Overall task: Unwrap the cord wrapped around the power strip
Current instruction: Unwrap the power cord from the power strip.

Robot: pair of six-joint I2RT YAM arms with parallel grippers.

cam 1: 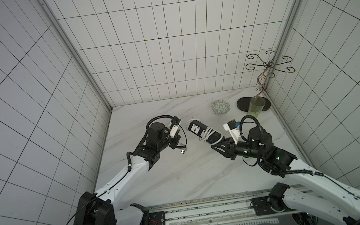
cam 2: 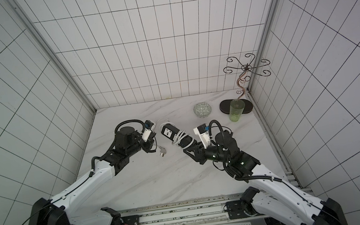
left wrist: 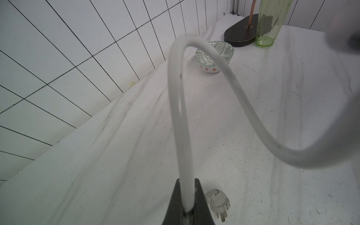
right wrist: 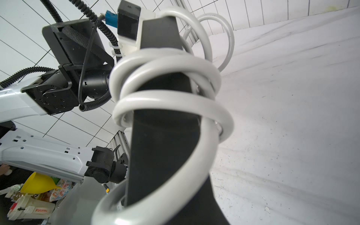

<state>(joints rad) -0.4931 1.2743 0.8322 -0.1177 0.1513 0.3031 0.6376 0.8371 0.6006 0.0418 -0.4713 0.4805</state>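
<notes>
In both top views the black power strip (cam 1: 196,128) (cam 2: 170,132) is held up slanted above mid-table, socket face up. My right gripper (cam 1: 217,141) (cam 2: 190,148) is shut on its near end. The white cord (cam 1: 210,133) still coils round that end in a few turns, seen close in the right wrist view as cord (right wrist: 165,78) looping round the power strip (right wrist: 161,148). A free length arcs from the far end to my left gripper (cam 1: 177,144) (left wrist: 187,196), which is shut on the cord (left wrist: 175,93) just behind the grey plug (left wrist: 218,202) (cam 2: 161,149).
A patterned bowl (cam 1: 221,107) sits behind the strip. Right of it are a green glass (cam 1: 254,107) and a curly metal stand (cam 1: 269,64) on a black oval base (cam 1: 242,106). Tiled walls close the table on three sides.
</notes>
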